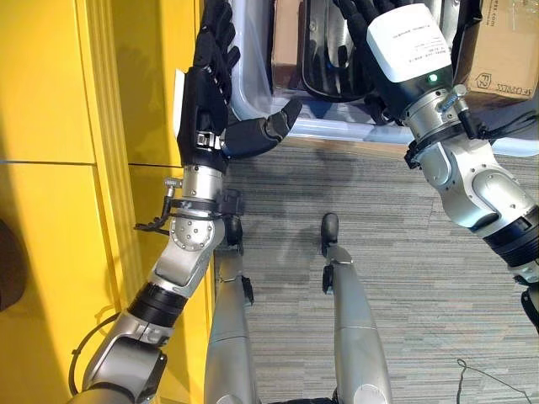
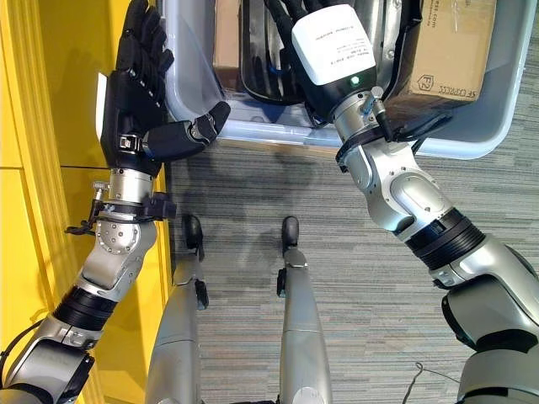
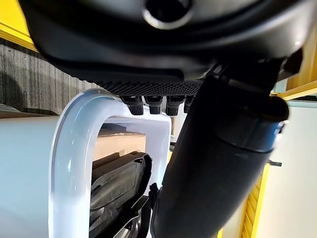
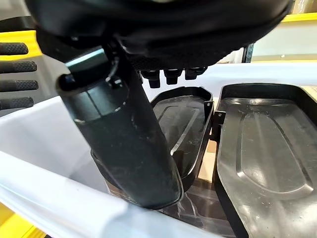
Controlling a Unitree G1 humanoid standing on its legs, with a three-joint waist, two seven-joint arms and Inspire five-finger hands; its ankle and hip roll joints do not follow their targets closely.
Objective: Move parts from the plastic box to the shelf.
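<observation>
1. Nearest the camera: left hand, raised against the outer left wall of the pale plastic box. Fingers straight and released, thumb spread toward the box's near rim. Nothing held.
2. Yellow shelf stands just left of that hand, close beside the arm.
3. Inside the box: black moulded trays, the parts to move, standing side by side. Brown cardboard cartons sit beside them, one at the far left, one at the right end.
4. Right hand reaches down into the box above the trays. Fingers appear extended over a tray's edge, thumb spread wide, nothing gripped as far as the wrist view shows. All parts lie in the box; none on the shelf.
5. Risks, as I judge them:
   - Trays nest closely; a grip on one edge may drag its neighbour up or slip off the smooth plastic.
   - Lifting could catch the tray on the box rim and tug the box.
   - Left hand pressed to the wall may shove the box sideways.
   - Swinging leftward, tray or arm could strike the shelf.
</observation>
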